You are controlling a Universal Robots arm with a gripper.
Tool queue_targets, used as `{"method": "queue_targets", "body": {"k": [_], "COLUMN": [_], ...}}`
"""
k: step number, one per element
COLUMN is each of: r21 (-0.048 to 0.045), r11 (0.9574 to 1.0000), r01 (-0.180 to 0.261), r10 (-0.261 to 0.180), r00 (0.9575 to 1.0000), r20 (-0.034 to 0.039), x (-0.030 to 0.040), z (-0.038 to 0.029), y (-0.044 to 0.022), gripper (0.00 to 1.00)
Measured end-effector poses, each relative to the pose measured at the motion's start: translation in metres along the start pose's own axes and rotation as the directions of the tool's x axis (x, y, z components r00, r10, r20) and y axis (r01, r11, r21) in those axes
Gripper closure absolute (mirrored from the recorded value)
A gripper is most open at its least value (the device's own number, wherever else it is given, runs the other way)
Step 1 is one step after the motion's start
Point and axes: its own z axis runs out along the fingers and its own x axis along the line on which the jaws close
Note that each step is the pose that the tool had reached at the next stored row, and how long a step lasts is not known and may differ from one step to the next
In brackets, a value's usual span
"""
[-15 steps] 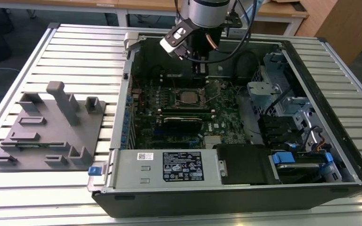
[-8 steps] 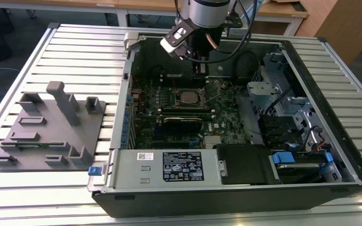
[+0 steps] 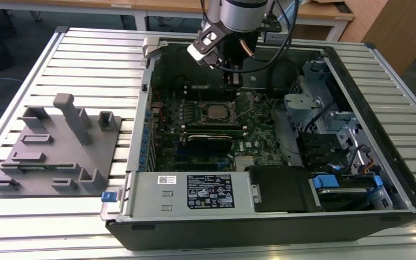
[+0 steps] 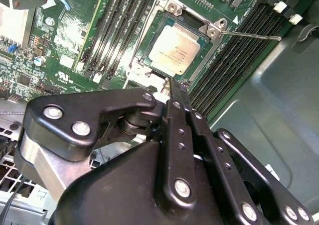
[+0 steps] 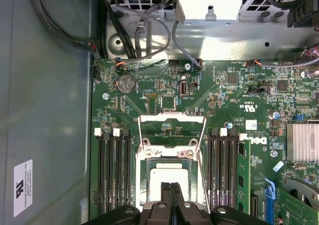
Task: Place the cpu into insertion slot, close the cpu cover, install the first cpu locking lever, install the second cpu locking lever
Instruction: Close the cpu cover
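Second wrist view — tool (image 4: 172, 85) closed, empty, near cpu (image 4: 174, 51) in insertion slot (image 4: 214, 32).

The arm (image 3: 242, 13) reaches straight down, its two fingers (image 5: 166, 191) pressed together with nothing between.

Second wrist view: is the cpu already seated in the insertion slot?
Yes, the cpu lies flat inside the insertion slot, silver top facing up.
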Motion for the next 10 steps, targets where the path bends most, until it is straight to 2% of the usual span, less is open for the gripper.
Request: {"method": "queue_targets", "body": {"k": [10], "r21": [0.0], "r11": [1.0], "r01": [0.0], "r10": [0.0], "r00": [1.0], "r20": [0.0], "x": [0.0], "z": [0.0001], "y": [0.0045], "gripper": [0.9]}}
